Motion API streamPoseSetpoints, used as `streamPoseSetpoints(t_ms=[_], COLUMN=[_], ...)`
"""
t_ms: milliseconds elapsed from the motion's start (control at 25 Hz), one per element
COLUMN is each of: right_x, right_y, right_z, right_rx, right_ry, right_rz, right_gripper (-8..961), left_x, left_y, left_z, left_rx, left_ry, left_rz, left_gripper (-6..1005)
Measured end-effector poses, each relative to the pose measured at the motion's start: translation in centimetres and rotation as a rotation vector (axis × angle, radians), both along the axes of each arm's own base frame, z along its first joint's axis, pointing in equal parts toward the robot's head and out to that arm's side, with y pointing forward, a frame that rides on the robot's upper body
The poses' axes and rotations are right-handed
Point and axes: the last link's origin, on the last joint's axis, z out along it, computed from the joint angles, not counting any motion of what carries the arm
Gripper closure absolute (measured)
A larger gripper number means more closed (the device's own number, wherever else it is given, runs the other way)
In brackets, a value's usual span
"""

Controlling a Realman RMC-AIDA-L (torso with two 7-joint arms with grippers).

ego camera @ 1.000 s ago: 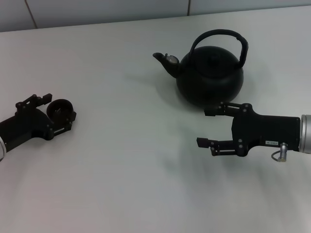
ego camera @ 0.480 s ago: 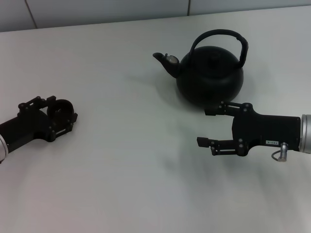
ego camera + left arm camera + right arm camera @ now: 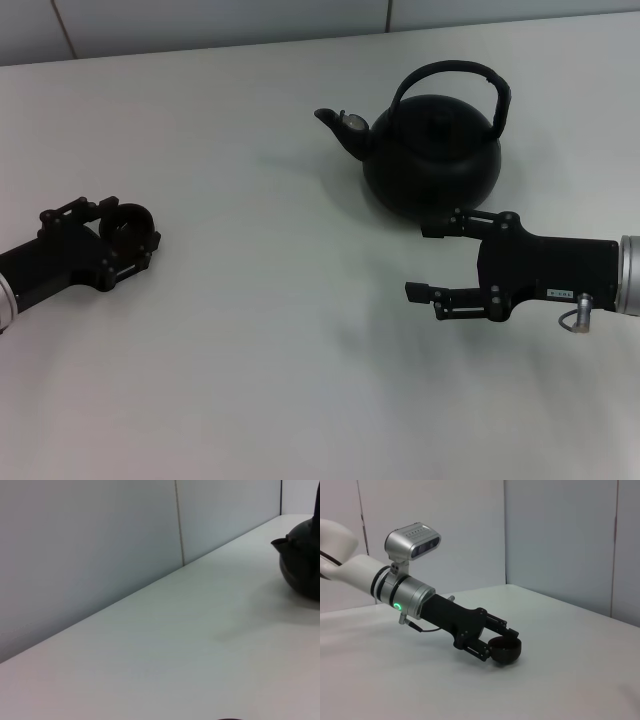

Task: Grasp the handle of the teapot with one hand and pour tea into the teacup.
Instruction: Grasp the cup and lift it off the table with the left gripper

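The matte black teapot [image 3: 432, 150] stands at the back right of the white table, its arched handle [image 3: 450, 72] upright and its spout [image 3: 340, 125] pointing left. Its edge also shows in the left wrist view [image 3: 302, 560]. The tiny dark teacup [image 3: 127, 218] sits at the left between the fingers of my left gripper [image 3: 128, 232], which is closed around it. The right wrist view shows the same: my left gripper [image 3: 502, 645] with the teacup [image 3: 506, 651] low over the table. My right gripper [image 3: 418, 262] is open and empty, just in front of the teapot.
The white table [image 3: 260, 340] is bounded at the back by a pale panelled wall [image 3: 200, 20]. Nothing else stands on it.
My left arm has barely moved, but its gripper has closed on the teacup. My right arm and the teapot have not moved.
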Motion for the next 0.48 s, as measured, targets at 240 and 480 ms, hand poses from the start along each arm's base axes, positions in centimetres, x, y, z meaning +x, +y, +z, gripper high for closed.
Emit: streamPoseSetpoints(t_ms=[240, 480], right_x=[0.0, 0.0], right_y=[0.0, -0.2], right_z=[0.0, 0.2], right_rx=[0.000, 0.001], right_ry=[0.001, 0.007], right_rz=[0.000, 0.002], right_gripper=[135, 136], left_x=[1.1, 4.1], left_y=[0.3, 1.6], left_z=[-0.3, -1.3], left_rx=[-0.024, -0.084], left_ry=[-0.001, -0.017], left_rz=[-0.046, -0.132], left_gripper=[311, 309])
